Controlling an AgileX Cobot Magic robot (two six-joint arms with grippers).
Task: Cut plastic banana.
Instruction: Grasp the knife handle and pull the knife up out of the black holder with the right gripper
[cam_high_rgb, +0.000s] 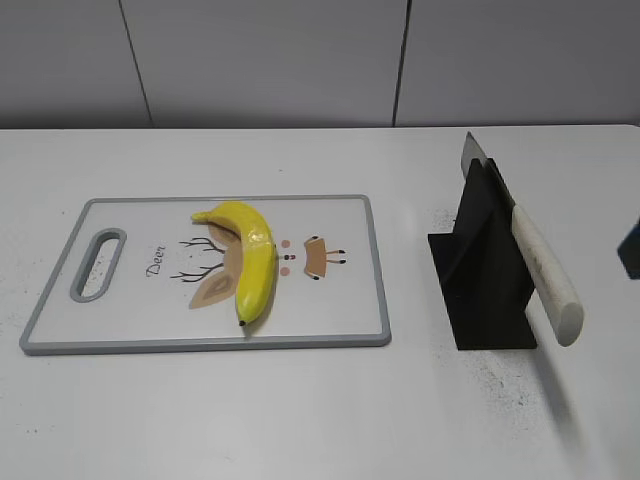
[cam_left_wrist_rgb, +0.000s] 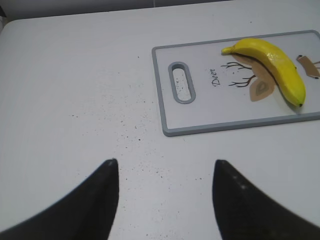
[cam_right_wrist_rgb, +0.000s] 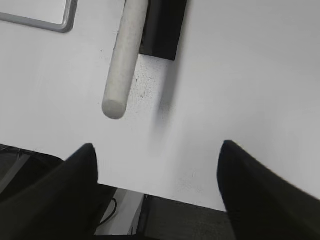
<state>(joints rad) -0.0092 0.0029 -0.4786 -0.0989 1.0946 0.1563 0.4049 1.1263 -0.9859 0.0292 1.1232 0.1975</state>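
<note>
1. Your right tool (cam_right_wrist_rgb: 157, 192) stood wide apart and held nothing. Its two dark fingers (cam_right_wrist_rgb: 60, 195) framed bare counter (cam_right_wrist_rgb: 240, 75) near the front edge.
2. Just ahead of that tool, the pale knife handle (cam_right_wrist_rgb: 122, 60) pointed toward it, free to grasp. The knife (cam_high_rgb: 535, 262) leaned in a black stand (cam_high_rgb: 482, 275), blade tip up at the far end, handle slanting down toward you.
3. Your left tool (cam_left_wrist_rgb: 165, 200) was likewise wide apart and empty, hovering over speckled counter, well short of the cutting board (cam_left_wrist_rgb: 200, 115).
4. The plastic banana (cam_high_rgb: 250, 265) lay on the board, over a printed deer drawing, curved, with its stem end toward the far edge. Nothing touched it.
5. In the outside view neither arm showed fully; only a dark sliver at the right edge (cam_high_rgb: 630, 250), which might have been the right arm.
6. Judged from this, you were at the very start: no knife in hand, banana uncut.
7. The next move likely called for the right tool to advance, close around the handle, and lift the knife clear of the stand. The left tool would probably need to steady the banana.
</note>
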